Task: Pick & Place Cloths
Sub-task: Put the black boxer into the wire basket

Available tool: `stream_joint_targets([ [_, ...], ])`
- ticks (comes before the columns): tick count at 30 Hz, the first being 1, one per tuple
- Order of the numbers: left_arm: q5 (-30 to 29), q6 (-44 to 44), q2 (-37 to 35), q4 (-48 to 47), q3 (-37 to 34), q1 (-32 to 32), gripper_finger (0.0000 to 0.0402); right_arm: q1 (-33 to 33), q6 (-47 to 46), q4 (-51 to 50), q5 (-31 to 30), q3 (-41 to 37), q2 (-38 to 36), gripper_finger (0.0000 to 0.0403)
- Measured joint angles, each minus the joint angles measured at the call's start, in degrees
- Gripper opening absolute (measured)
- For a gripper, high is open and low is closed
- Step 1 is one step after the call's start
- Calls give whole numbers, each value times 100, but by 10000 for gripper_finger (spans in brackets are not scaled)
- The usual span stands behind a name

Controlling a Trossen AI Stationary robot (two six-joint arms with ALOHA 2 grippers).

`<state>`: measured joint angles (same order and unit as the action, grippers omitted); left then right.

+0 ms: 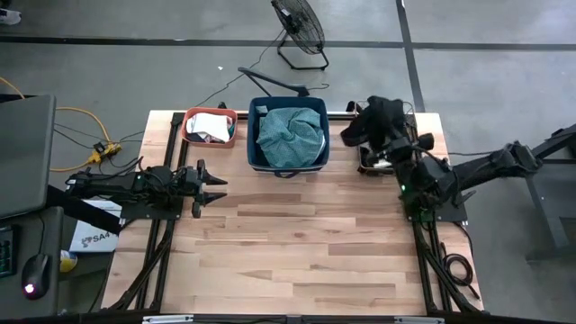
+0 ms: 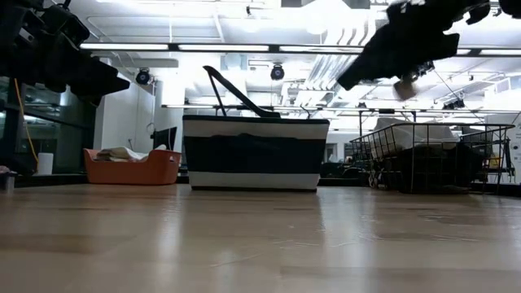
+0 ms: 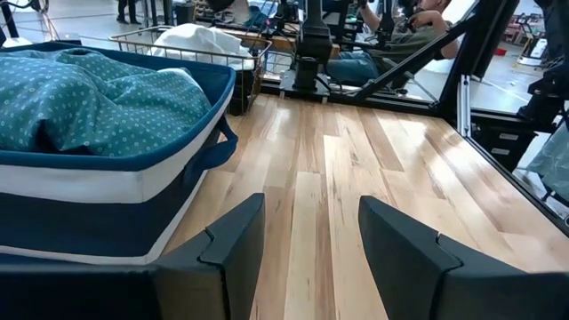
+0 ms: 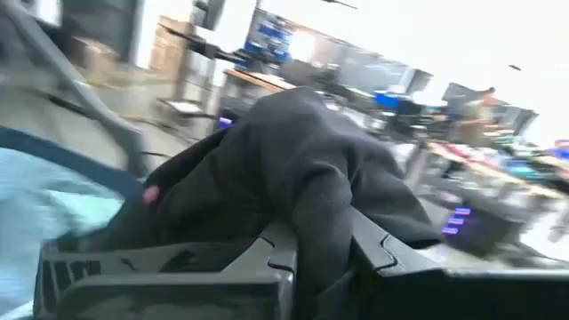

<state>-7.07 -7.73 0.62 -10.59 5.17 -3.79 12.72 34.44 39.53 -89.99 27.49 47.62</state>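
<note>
- On your far left, the left gripper point(image 1: 214, 187) hovers at the left edge of the bench point(image 1: 297, 252), level with its rear half. Its jaws stand partly apart and hold nothing.
- Ahead of that gripper, the whole middle and front of the bench is bare wood, open for moving from the left edge to the right edge.
- At the rear left corner sits an orange basin point(image 1: 188, 133). Inside it lie crumpled cloths, white and dark point(image 1: 212, 126).
- Just to its right, at rear centre, stands a navy tub point(image 1: 288, 164) with a white band around its side. A large teal cloth with pale dots point(image 1: 290, 131) fills it, heaped up to the rim.
- Farther right, near the rear right corner, stands a wire basket point(image 2: 423, 155) with dark and pale fabric inside.
- Above that corner, the right gripper point(image 1: 385, 148) is raised off the bench. Its jaws are clamped on a black cloth point(image 1: 376, 119), which drapes over the fingers and hangs clear of the wood.
</note>
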Motion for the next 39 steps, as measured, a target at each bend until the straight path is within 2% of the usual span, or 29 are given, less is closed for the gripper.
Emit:
stream_joint_targets([
  [3,2,-5,-1,-4,0,0,179,-674,451,9,-2,0,2,30],
  [8,2,-6,0,-29,0,2,179,-1613,437,-375,-2,0,9,30],
  [17,2,-6,0,-31,0,0,179,-2784,296,-1075,-1,-2,173,30],
  [25,2,-6,-1,-31,0,0,179,-2980,-1327,-2014,200,-2,483,30],
  [31,2,-6,0,-31,0,1,179,-2978,-1711,-2016,371,-2,616,30],
  [39,2,-13,0,-31,0,1,179,-3117,-2820,-2047,1483,-2,616,30],
])
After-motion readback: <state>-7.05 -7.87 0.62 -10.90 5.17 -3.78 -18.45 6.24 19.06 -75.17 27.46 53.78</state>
